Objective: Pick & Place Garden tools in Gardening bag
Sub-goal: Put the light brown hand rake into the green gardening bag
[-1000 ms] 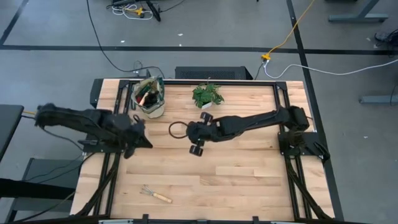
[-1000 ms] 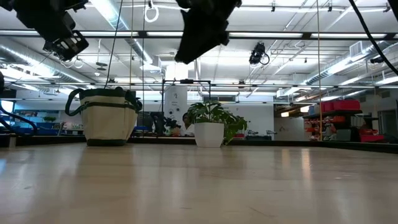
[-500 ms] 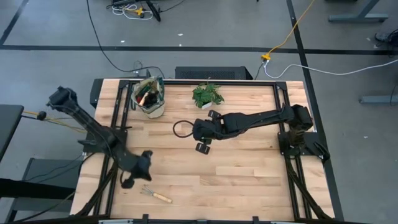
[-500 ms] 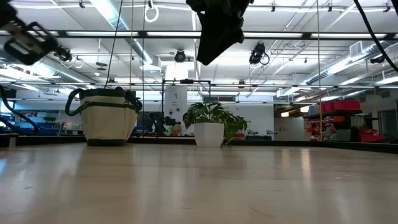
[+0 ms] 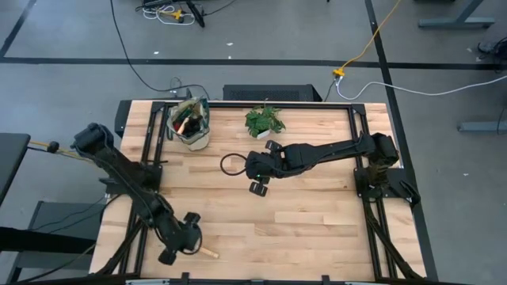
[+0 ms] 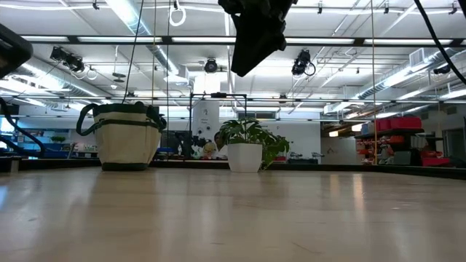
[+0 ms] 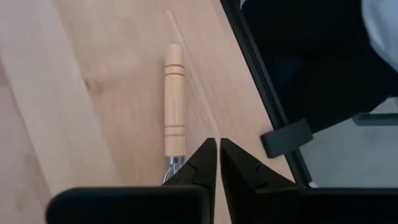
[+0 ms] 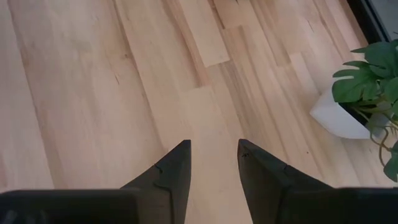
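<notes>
Two dark arms over a pale plank bench, one low at the front, one mid-bench.
The left arm stretches down to the lower left of the high view, its left hand clenched, empty, tips poised above the rake with its smooth turned wooden handle. The right hand hangs released above bare planks at centre. The round beige canvas gardening bag stands at upper left, beside a leafy plant in a white pot.

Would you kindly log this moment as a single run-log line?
left gripper: shut, above hand rake, near table edge | right gripper: open, empty, mid-table | gardening bag: far left | rake not yet picked
</notes>
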